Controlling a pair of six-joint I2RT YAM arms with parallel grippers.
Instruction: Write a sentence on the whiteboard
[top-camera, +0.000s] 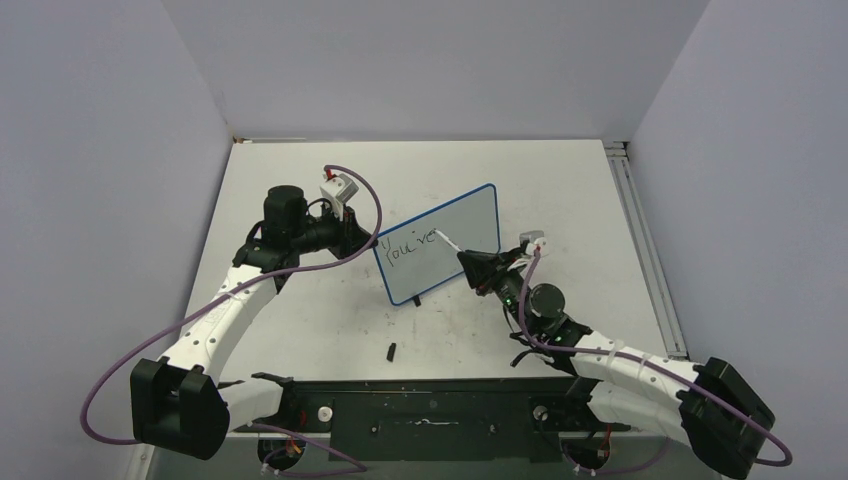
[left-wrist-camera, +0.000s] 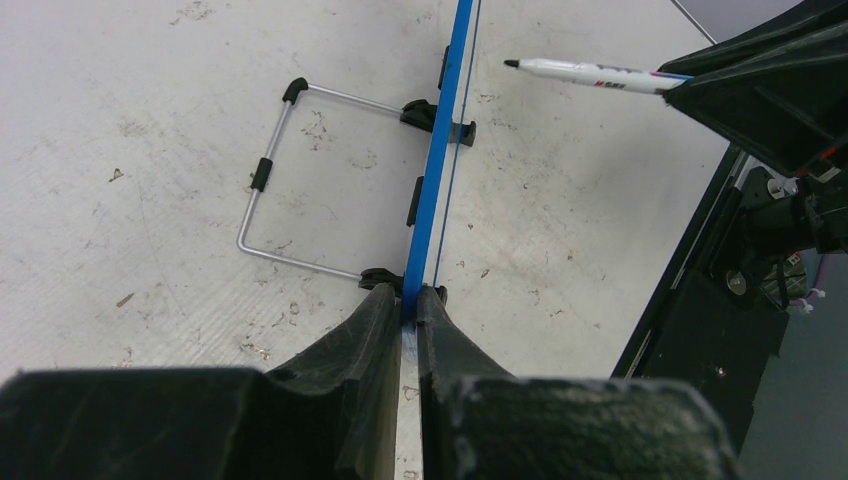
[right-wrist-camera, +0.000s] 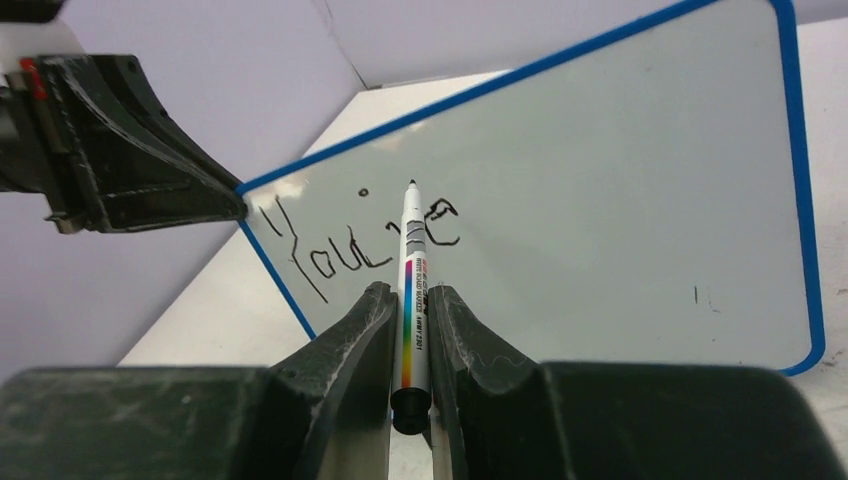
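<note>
White and blue-framed, the whiteboard (top-camera: 470, 220) stood propped on the pale table (top-camera: 560, 180), leaning back on a bent wire stand (left-wrist-camera: 262, 172) that reached out behind it. The left gripper (left-wrist-camera: 410, 295) was clenched on the board's left edge, one finger on the front face and one on the back, with the blue frame pinched between them. The sentence (top-camera: 410, 246) sat on the left part of the board's face, close to that gripped edge, in thin black slanting letters that read roughly "You" and then an "e" farther right, with a small dot above the gap; the letter between them showed just left of the marker (right-wrist-camera: 411, 250). The right gripper (right-wrist-camera: 412, 295) was in front of the board and grasped the marker by its lower barrel, the fingers tight on either side of the rainbow-striped label and the black tip aimed up at the writing. From the left wrist view the tip seemed just short of the board's face, though whether it touched I could not tell. A tiny stray mark (right-wrist-camera: 705, 297) showed near the board's lower right corner. A small black object (top-camera: 391, 351) lay on the table in front of the board, well apart from it
</note>
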